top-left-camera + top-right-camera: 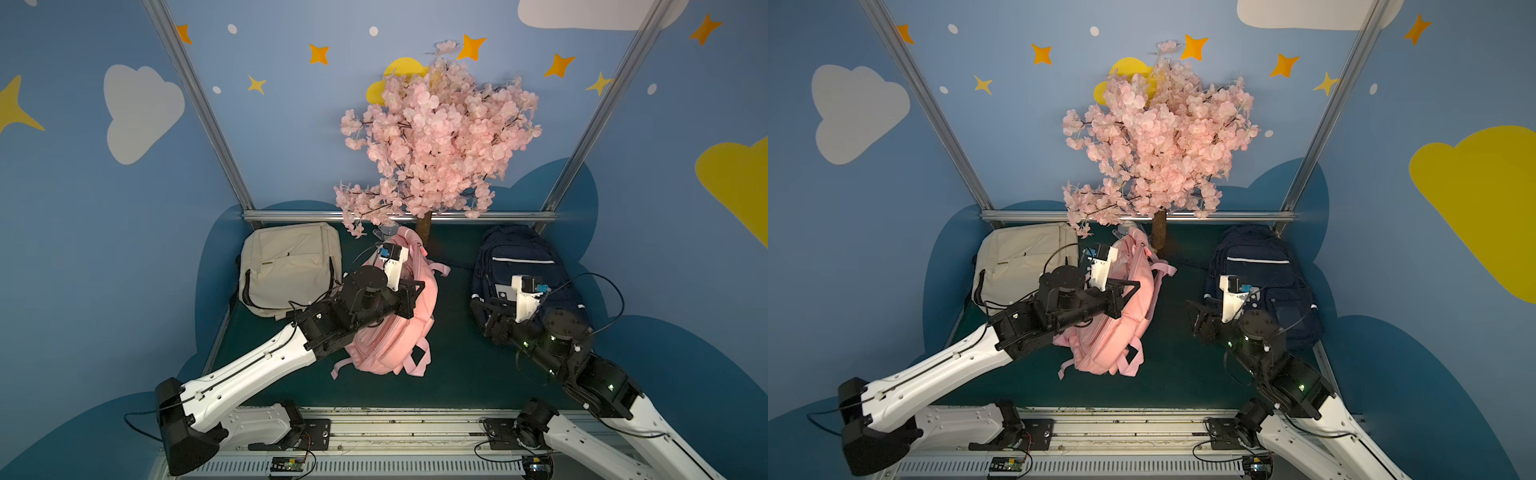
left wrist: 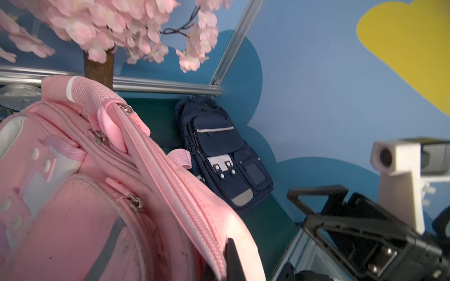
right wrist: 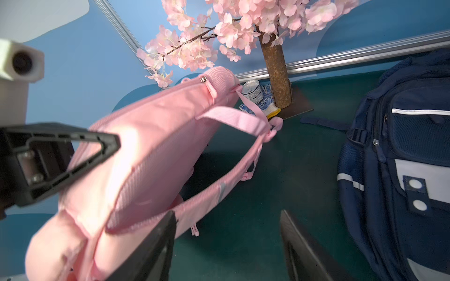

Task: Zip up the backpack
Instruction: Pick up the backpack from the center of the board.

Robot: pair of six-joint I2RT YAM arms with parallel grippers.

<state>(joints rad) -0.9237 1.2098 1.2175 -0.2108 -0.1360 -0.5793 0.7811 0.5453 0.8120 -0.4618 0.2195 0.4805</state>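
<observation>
Soft pink fabric backpack held up mid-table over dark green mat, left gripper pinching its zipper edge, right gripper fingers spread wide, empty, beside navy blue backpack

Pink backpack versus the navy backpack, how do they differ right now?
The pink backpack is held up off the mat, with the left gripper shut on its zipper edge; the navy backpack lies flat, front up, with no gripper on it. The pink backpack is mid-table by the tree trunk; the navy backpack is in the far right corner. The navy backpack has a white stripe and panel; the pink backpack has a whitish panel too. Both have several zippered compartments.
</observation>
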